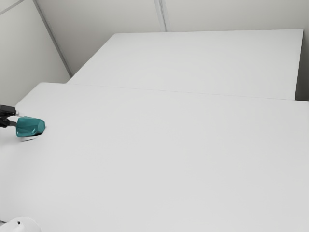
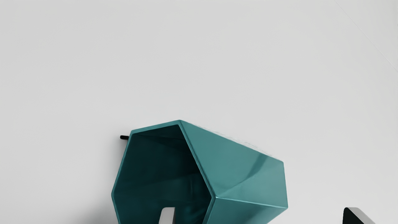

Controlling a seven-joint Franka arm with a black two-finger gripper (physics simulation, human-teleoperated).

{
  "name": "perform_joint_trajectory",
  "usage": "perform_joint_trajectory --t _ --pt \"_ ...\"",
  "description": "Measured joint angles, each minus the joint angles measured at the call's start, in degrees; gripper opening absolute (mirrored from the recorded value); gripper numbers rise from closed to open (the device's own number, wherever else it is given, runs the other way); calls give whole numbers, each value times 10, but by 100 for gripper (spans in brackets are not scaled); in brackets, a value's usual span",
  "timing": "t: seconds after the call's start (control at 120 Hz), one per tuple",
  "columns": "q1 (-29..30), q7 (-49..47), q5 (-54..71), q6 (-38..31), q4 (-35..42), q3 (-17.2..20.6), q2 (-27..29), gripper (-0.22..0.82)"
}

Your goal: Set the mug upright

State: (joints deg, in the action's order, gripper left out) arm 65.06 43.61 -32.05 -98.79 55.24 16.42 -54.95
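Observation:
At the exterior view's left edge, my gripper [image 1: 16, 119] is beside the teal faceted mug [image 1: 30, 126], which lies on its side on the white table [image 1: 159, 159]. In the wrist view the mug [image 2: 248, 168] shows its dark open mouth and one slanting side. My gripper [image 2: 260, 215] is open there, its fingers wide apart: one fingertip [image 2: 168, 216] overlaps the mouth, the other [image 2: 357, 214] stands beyond the mug's side. Whether the first is inside the mouth or above it, I cannot tell. The mug's lower part runs out of the wrist view.
A small black piece [image 2: 124, 137] sticks out beside the mug's rim. A white rounded object [image 1: 21, 226] stands at the exterior view's bottom left corner. Behind the table is another white surface [image 1: 193, 63], with pale walls beyond.

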Motion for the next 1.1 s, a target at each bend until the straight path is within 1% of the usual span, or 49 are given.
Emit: perform_joint_trajectory --t 0.283,0.367,0.483,0.717,0.842,1.0,1.1 --pt "-8 1 -5 -2 4 2 -6 58" --pt "-10 1 -5 -6 5 4 -6 55" --pt "-11 1 -5 -8 5 4 -6 41" --pt "-10 0 -4 -10 9 4 -3 5" --pt "-11 0 -2 -12 15 5 3 -4" --pt "-20 -3 1 -15 39 6 31 -13" --pt "-28 -5 18 -17 50 18 42 -15"
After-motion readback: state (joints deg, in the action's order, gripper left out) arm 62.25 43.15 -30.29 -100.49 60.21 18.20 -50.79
